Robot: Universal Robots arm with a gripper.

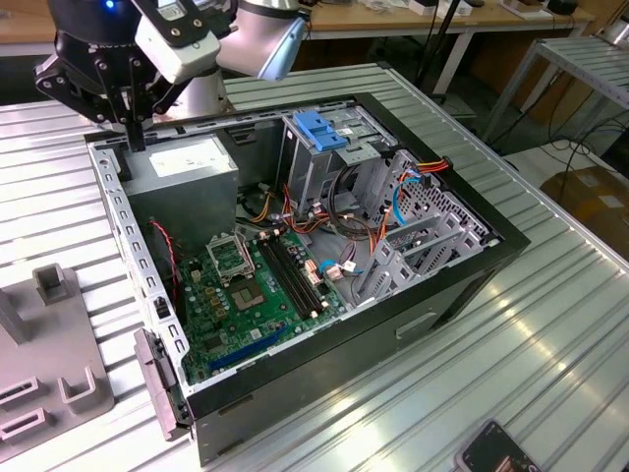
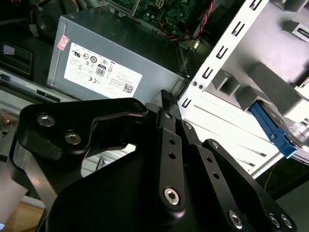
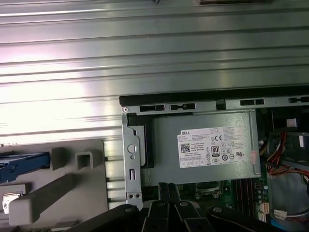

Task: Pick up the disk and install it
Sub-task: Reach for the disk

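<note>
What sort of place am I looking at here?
Probably a robotics lab or test workshop. A robot arm hangs over an opened desktop computer case that sits on a ribbed metal table. Wooden workbenches stand behind it.

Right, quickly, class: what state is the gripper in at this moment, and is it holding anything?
Gripper: closed, fingers together, holding nothing, near the grey power supply box.
</note>
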